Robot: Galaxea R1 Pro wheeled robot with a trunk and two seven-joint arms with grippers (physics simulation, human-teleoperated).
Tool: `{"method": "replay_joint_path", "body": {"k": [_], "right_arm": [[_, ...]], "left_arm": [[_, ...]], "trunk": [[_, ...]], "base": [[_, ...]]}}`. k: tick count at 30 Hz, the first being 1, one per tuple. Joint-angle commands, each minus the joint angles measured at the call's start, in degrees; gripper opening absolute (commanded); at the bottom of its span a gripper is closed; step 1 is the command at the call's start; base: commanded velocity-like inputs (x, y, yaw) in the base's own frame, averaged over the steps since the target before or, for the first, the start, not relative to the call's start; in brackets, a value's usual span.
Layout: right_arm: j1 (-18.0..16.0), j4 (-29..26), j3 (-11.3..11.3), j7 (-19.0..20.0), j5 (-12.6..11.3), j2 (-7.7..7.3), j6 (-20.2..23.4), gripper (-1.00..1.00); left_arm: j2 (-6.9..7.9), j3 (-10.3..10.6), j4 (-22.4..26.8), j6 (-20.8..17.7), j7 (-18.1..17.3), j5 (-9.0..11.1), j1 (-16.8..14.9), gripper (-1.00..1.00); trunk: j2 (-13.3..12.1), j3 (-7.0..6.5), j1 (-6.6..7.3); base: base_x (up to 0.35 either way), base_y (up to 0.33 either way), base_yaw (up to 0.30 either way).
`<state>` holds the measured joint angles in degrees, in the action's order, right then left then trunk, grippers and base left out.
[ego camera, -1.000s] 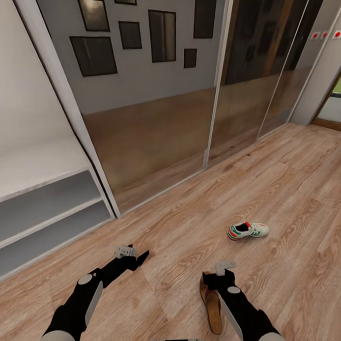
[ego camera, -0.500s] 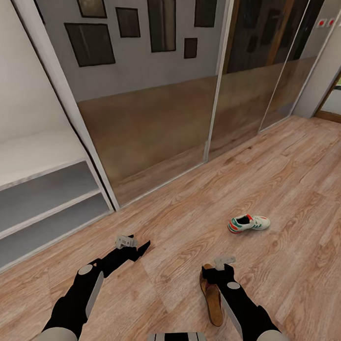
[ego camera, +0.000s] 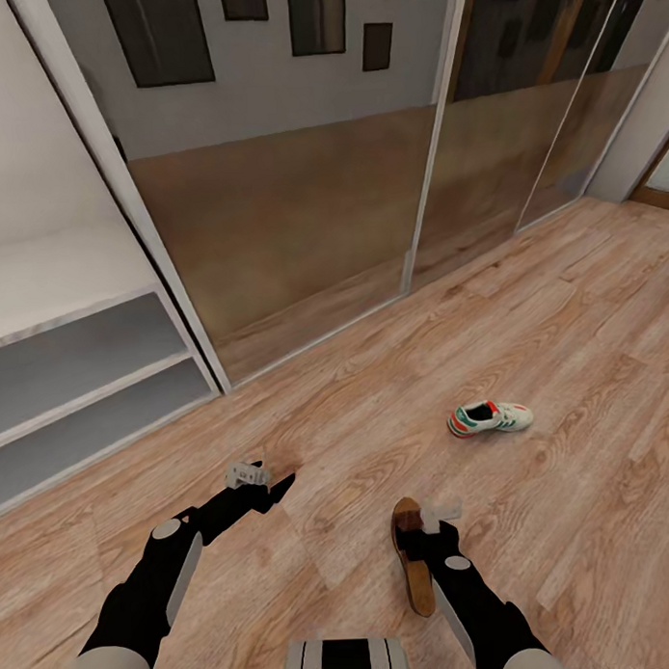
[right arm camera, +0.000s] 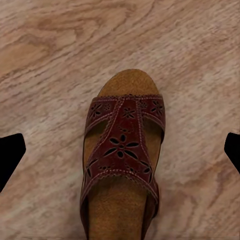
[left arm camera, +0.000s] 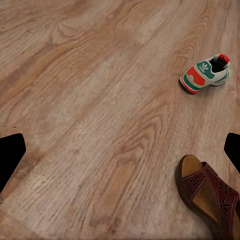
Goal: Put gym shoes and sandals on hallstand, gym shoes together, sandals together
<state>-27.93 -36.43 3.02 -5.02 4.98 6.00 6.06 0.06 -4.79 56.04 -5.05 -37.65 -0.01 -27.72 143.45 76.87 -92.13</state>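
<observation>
Sandal (right arm camera: pixel 122 165) lies under spread right hand (right arm camera: pixel 120 150).

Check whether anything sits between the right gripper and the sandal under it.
Nothing visible does. The right gripper is open with the sandal centred between its fingertips, and only bare floor lies around the shoe.

Both tools (ego camera: pixel 282 486) (ego camera: pixel 418 524) low, jaws wide

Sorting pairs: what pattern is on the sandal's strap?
Dark red-brown with cut-out flowers on the sandal, clearest in the right wrist view.
</observation>
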Motion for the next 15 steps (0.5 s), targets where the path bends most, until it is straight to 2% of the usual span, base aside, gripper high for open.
{"method": "replay_joint_path", "body": {"k": [1, 4, 15], "right_arm": [[0.0, 0.2, 0.2, -0.3, 0.5, 0.0, 0.4, 1.0], [0.0, 1.5, -0.2, -0.3, 0.5, 0.04, 0.4, 1.0], [0.1, 4.9, -1.7, -0.3, 0.4, 0.22, 0.2, 1.0]], "left_arm": [[-0.02, -0.1, 0.1, -0.5, -0.4, 0.0, 0.0, 1.0], [0.01, -0.1, 0.1, -0.6, -0.4, 0.1, 0.1, 1.0], [0.03, -0.1, 0.2, -0.6, -0.4, 0.1, 0.1, 1.0]], "trunk": [[0.0, 0.3, -0.01], [0.1, 1.03, -0.09], [0.1, 1.07, -0.09]], "base": [[0.0, 0.0, 0.0], [0.0, 0.0, 0.0], [0.0, 0.0, 0.0]]}}
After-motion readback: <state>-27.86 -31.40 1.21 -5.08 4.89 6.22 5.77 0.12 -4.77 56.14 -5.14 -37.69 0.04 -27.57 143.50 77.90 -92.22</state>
